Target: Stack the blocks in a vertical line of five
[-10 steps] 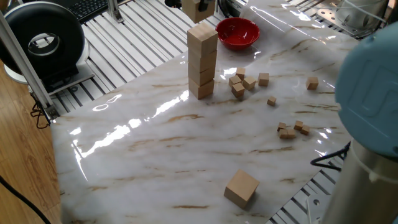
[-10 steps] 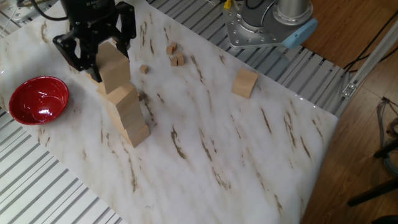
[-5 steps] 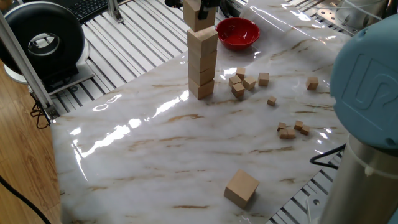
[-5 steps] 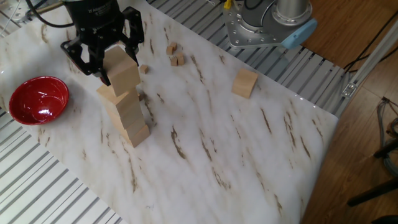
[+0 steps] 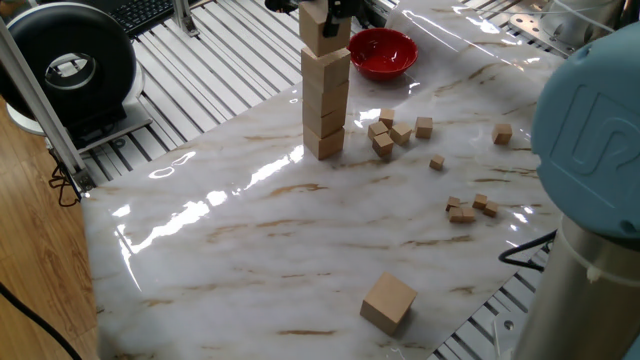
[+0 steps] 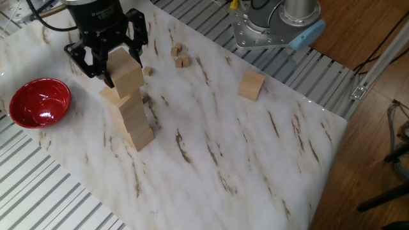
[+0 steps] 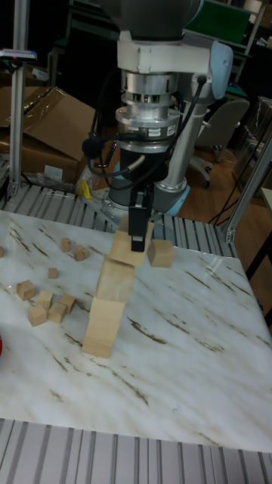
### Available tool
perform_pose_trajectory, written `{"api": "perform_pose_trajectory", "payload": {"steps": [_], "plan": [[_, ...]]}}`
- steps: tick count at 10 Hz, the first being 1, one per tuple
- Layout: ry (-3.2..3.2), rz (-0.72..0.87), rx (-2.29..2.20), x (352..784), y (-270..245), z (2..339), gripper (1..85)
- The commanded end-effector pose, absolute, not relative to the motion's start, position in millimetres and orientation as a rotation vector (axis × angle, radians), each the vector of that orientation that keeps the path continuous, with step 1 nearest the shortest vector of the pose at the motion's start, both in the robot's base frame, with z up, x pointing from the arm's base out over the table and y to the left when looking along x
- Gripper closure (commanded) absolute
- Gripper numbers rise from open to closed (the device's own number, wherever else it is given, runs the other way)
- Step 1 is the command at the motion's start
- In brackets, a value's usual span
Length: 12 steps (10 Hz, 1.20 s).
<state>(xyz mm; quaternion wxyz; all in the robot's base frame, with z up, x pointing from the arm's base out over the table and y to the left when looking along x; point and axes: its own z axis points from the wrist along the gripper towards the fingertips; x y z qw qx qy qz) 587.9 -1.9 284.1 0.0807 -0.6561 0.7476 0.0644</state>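
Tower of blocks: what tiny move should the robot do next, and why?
Probably open the end effector and let go. The held block looks seated on the four-block stack, roughly lined up, so releasing it comes next.

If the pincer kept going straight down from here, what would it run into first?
The pincer is shut on the top block, which would press onto the stack of blocks directly beneath; whether they already touch is unclear.

Held block [image 6: 125, 71] lower, over stack [image 6: 133, 115]
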Motion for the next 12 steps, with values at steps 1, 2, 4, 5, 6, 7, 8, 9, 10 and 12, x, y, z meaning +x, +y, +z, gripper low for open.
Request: {"api": "perform_pose_trajectory", "payload": {"steps": [1, 2, 4, 5, 6, 7, 8, 9, 10, 12], "plan": [[2.216, 0.193, -1.968, 586, -7, 279, 42.0], [2.206, 0.19, -1.977, 586, -9, 277, 42.0], [2.195, 0.193, -1.981, 585, -10, 273, 41.7], [2.181, 0.195, -1.986, 586, -10, 273, 41.7], [2.165, 0.204, -1.989, 586, -8, 271, 41.7], [2.163, 0.205, -1.99, 585, -8, 270, 41.3], [2.162, 0.203, -1.992, 585, -9, 269, 41.0], [2.16, 0.196, -2.0, 585, -11, 268, 41.0], [2.161, 0.193, -2.0, 585, -12, 268, 41.0], [2.155, 0.186, -2.017, 584, -13, 267, 41.0]]}}
